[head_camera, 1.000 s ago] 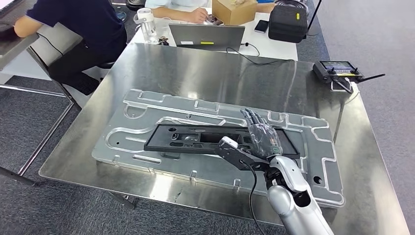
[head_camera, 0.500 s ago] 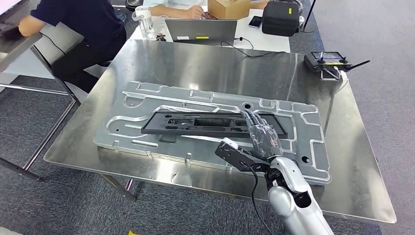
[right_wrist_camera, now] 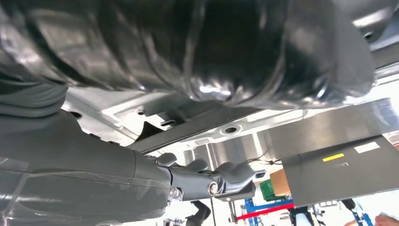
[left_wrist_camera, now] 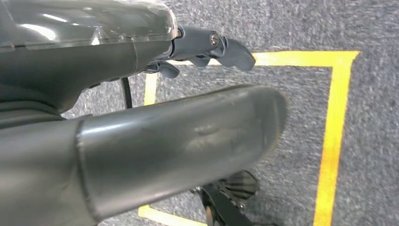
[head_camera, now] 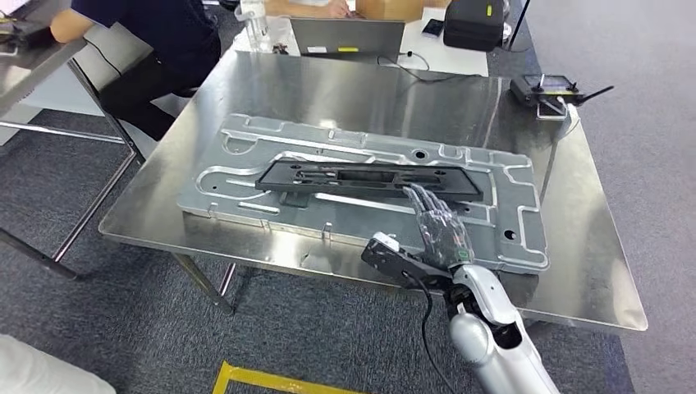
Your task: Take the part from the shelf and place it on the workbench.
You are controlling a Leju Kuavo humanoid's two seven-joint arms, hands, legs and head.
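Right hand: the right hand point(head_camera: 439, 230) hung over the near edge of the metal plate point(head_camera: 246, 144), fingers stretched out and apart, holding nothing; its fingertips point(head_camera: 413, 194) reached just short of the black part.
Left hand: the left hand point(left_wrist_camera: 197, 44) hung beside the body over grey carpet, thick thumb in front, darker fingers partly curled; whether it was wide or closed could not be told.
Black part: the long black part point(head_camera: 365, 178) lay flat on the metal plate, along its middle, free of the hand.
Metal plate: large, silver, with raised ridges and holes, it lay flat on the counter point(head_camera: 345, 90).
Counter: shiny steel top on metal legs.
Remote: a remote with a screen point(head_camera: 551, 87) sat at the far right corner of the counter.
Laptop: a grey laptop point(head_camera: 348, 37) stood on a white desk just beyond the counter's far edge.
People: a person in dark blue point(head_camera: 156, 33) sat at the far left.
Floor: grey carpet with yellow tape lines point(left_wrist_camera: 336, 127).
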